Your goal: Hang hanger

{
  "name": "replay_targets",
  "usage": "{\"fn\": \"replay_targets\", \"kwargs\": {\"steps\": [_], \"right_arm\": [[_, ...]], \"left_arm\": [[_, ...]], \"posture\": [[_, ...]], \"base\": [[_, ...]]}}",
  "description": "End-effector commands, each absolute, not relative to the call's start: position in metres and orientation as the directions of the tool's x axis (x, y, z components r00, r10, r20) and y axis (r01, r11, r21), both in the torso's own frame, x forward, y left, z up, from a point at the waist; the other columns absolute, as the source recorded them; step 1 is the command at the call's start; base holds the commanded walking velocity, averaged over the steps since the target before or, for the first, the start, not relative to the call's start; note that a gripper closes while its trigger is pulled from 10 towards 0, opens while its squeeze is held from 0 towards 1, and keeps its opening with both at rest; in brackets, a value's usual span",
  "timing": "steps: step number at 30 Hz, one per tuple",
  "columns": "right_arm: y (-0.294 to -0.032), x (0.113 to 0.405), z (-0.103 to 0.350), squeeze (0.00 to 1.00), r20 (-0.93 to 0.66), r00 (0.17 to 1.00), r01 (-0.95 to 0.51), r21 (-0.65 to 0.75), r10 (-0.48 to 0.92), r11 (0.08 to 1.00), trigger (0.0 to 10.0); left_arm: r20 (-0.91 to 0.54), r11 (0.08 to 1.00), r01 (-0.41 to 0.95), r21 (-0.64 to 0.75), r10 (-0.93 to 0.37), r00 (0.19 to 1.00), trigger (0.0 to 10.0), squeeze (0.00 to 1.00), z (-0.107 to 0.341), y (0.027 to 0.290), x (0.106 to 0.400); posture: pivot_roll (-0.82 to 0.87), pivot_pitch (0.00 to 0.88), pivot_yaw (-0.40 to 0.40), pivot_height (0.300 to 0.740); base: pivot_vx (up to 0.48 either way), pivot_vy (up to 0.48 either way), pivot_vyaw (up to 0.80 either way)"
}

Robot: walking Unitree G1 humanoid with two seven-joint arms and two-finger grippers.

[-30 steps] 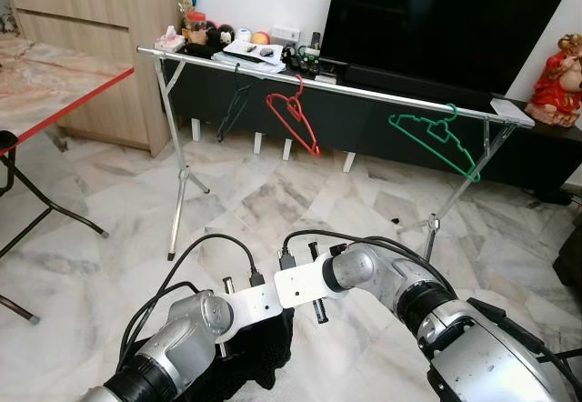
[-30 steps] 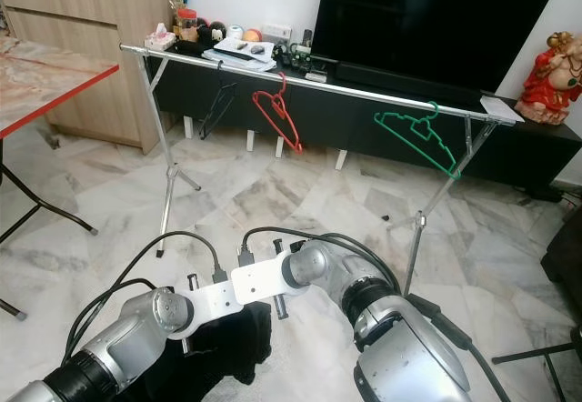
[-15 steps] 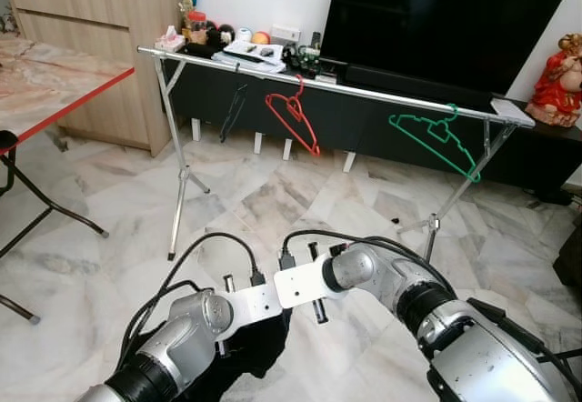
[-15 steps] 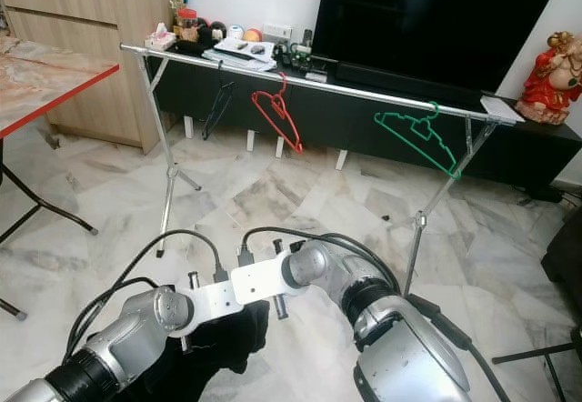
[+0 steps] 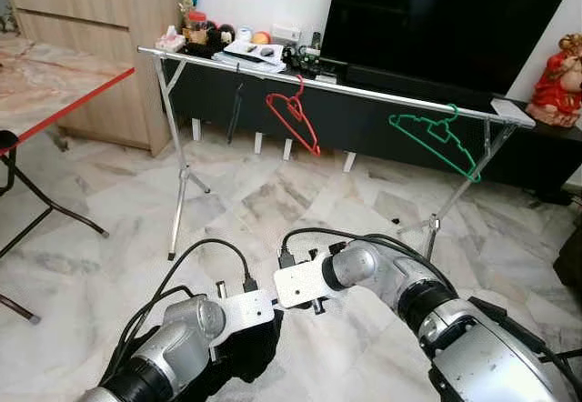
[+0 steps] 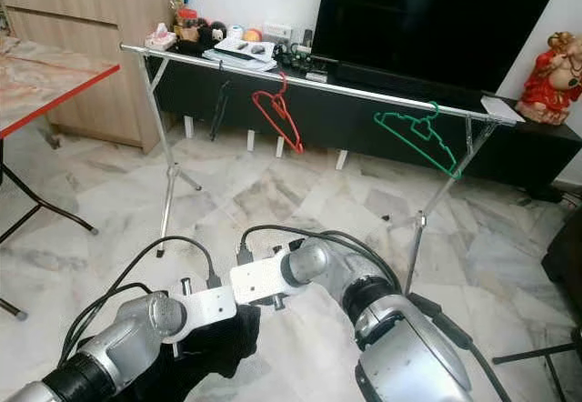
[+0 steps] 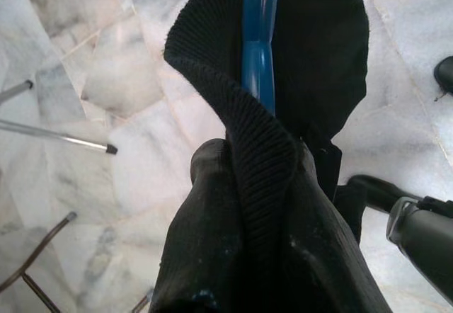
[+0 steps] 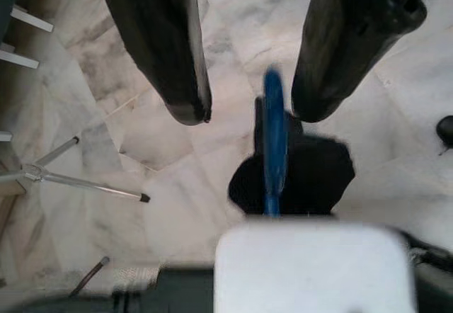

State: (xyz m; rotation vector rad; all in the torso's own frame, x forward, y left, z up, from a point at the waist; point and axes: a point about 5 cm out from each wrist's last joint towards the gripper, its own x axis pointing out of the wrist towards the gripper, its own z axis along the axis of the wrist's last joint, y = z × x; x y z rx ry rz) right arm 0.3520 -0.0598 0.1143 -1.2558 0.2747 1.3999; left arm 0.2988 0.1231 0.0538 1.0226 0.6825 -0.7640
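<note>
1. Blue hanger (image 7: 259,40) low in front of the robot, well short of the rail (image 5: 318,84), sleeved in a black garment (image 7: 283,207); only the blue stem showing out of the ribbed collar.
2. Left tool's fingers in plain view, the ribbed collar pinched between them; garment and hanger appear carried by it.
3. Right tool (image 8: 244,111) spread wide, holding nothing; fingers (image 8: 166,44) either side of the blue stem, above it, not touching.
4. Likely step: seating the hanger in the garment and securing a grip before the lift to the rail; best done by drawing the right tool away empty while the left keeps hanger and garment; keeping the collar centred so the cloth cannot slide off one shoulder.
5. Hook end not seen here; worth confirming its direction before raising.
6. Open room on the rail: a wide gap between the red hanger (image 5: 293,115) and the green hanger (image 5: 436,138); a shorter one between the rail's left end and the dark hanger (image 5: 235,102).
7. Edges to mind: rail legs (image 5: 177,170) splayed below; TV cabinet (image 5: 364,115) close behind the rail; red-edged surface (image 5: 64,88) well left of the rail; marble floor (image 5: 273,202) before the rail open for stepping in.
</note>
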Motion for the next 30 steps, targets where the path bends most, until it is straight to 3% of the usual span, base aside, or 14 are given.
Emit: {"fn": "replay_targets", "kwargs": {"steps": [1,9,10,11,12,13,15,16,18,19,20,24,25,30], "right_arm": [[-0.068,0.354,0.120,1.00,-0.789,0.249,-0.818,-0.482,0.562,-0.315,10.0],[-0.103,0.355,0.116,1.00,-0.808,0.257,-0.850,-0.450,0.530,-0.274,10.0],[-0.107,0.359,0.120,0.55,-0.772,0.297,-0.855,-0.476,0.561,-0.203,10.0],[-0.111,0.361,0.123,0.00,-0.746,0.325,-0.857,-0.492,0.581,-0.151,10.0],[-0.115,0.366,0.129,0.00,-0.683,0.391,-0.856,-0.517,0.617,-0.030,10.0],[-0.127,0.377,0.141,0.00,-0.538,0.554,-0.801,-0.553,0.635,0.230,10.0],[-0.131,0.380,0.145,0.00,-0.499,0.599,-0.775,-0.557,0.626,0.298,10.0],[-0.151,0.387,0.150,0.00,-0.394,0.733,-0.674,-0.525,0.554,0.519,10.0],[-0.160,0.388,0.150,0.00,-0.361,0.778,-0.627,-0.494,0.515,0.602,10.0],[-0.183,0.388,0.145,0.00,-0.310,0.860,-0.507,-0.419,0.406,0.754,10.0],[-0.196,0.384,0.136,0.00,-0.309,0.889,-0.441,-0.373,0.339,0.816,10.0],[-0.217,0.372,0.115,0.00,-0.329,0.917,-0.323,-0.281,0.226,0.904,10.0],[-0.238,0.354,0.086,0.00,-0.381,0.920,-0.178,-0.195,0.093,0.965,10.0],[-0.257,0.323,0.045,0.00,-0.495,0.867,-0.030,-0.183,-0.065,0.983,10.0]], "left_arm": [[-0.775,0.331,0.796,0.508,-0.229,0.589,0.0,0.00,0.058,0.124,0.303],[-0.728,0.459,0.725,0.513,-0.213,0.651,0.0,0.00,0.056,0.143,0.305],[-0.691,0.514,0.687,0.514,-0.226,0.686,0.0,0.00,0.058,0.145,0.308],[-0.663,0.553,0.658,0.511,-0.233,0.711,0.0,0.00,0.060,0.146,0.309],[-0.622,0.602,0.615,0.509,-0.236,0.747,0.0,0.00,0.062,0.150,0.311],[-0.532,0.694,0.523,0.495,-0.233,0.814,0.0,0.00,0.068,0.158,0.314],[-0.506,0.718,0.495,0.490,-0.229,0.832,0.0,0.00,0.070,0.161,0.315],[-0.397,0.787,0.398,0.471,-0.214,0.893,0.0,0.00,0.079,0.168,0.317],[-0.353,0.814,0.355,0.459,-0.200,0.914,0.0,0.00,0.082,0.171,0.318],[-0.276,0.877,0.253,0.409,-0.145,0.950,2.7,0.00,0.087,0.182,0.317],[-0.250,0.900,0.212,0.381,-0.120,0.961,10.0,0.00,0.087,0.189,0.315],[-0.216,0.929,0.156,0.337,-0.085,0.973,10.0,0.00,0.087,0.199,0.310],[-0.195,0.949,0.106,0.298,-0.048,0.980,10.0,0.00,0.086,0.207,0.305],[-0.183,0.966,0.041,0.254,0.006,0.983,10.0,0.00,0.081,0.217,0.300]], "posture": [[0.19,0.000,-0.147,0.740],[0.18,0.000,-0.145,0.740],[0.18,0.000,-0.147,0.740],[0.18,0.000,-0.147,0.740],[0.18,0.000,-0.148,0.740],[0.17,0.000,-0.147,0.740],[0.17,0.000,-0.147,0.740],[0.17,0.000,-0.143,0.740],[0.17,0.000,-0.143,0.740],[0.16,0.000,-0.136,0.740],[0.15,0.000,-0.134,0.740],[0.15,0.000,-0.130,0.740],[0.15,0.000,-0.123,0.740],[0.15,0.000,-0.113,0.740]], "base": [[0.000,0.000,0.00],[0.000,0.000,0.00],[0.000,0.000,0.00],[0.000,0.000,0.00],[0.000,0.000,0.00],[0.000,0.000,0.00],[0.000,0.000,0.00],[0.000,0.000,0.00],[0.000,0.000,0.00],[0.000,0.000,0.00],[0.000,0.000,0.00],[0.000,0.000,0.00],[0.000,0.000,0.00],[0.000,0.000,0.00]]}}
